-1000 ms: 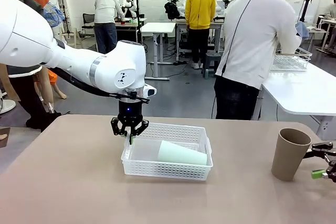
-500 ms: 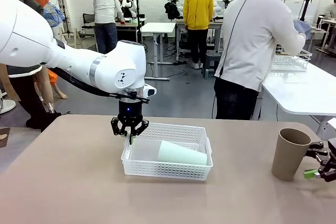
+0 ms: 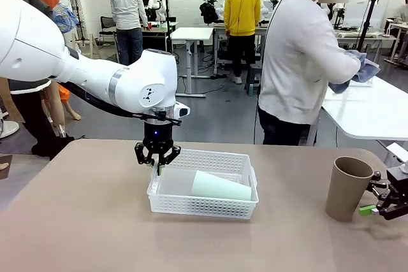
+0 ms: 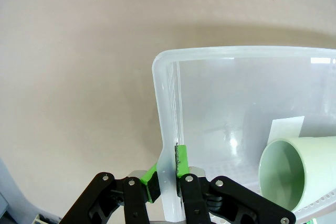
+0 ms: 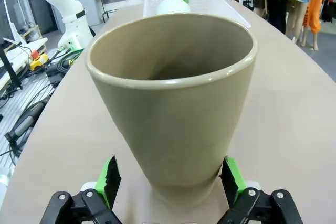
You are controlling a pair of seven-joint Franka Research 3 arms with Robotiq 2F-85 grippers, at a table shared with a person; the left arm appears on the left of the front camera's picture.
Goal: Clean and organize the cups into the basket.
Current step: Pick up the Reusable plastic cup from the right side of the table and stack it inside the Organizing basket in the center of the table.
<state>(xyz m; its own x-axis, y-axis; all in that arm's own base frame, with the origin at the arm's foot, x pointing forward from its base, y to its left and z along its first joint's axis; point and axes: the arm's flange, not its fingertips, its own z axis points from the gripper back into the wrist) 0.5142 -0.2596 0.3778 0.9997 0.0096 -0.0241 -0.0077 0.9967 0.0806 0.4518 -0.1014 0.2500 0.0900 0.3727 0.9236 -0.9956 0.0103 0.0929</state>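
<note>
Left claw [image 4: 168,169] clamped on basket [image 3: 204,209] wall, we judge to steady it; green cup [image 3: 220,186] lies inside. Right claw [image 5: 170,179] apart, just short of base of brown cup [image 3: 347,189], upright on desk [image 3: 76,221], not yet gripped.

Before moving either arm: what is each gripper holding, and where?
Left gripper pinches the basket's end wall at the rim. Right gripper holds nothing; open fingers are just short of the tan cup's base.

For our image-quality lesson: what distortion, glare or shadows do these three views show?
Front view: soft even light, faint shadow beneath the white basket. Left wrist view: wide-angle bows the basket's rim; small glare spot on its floor. Right wrist view: the tan cup looms oversized.
</note>
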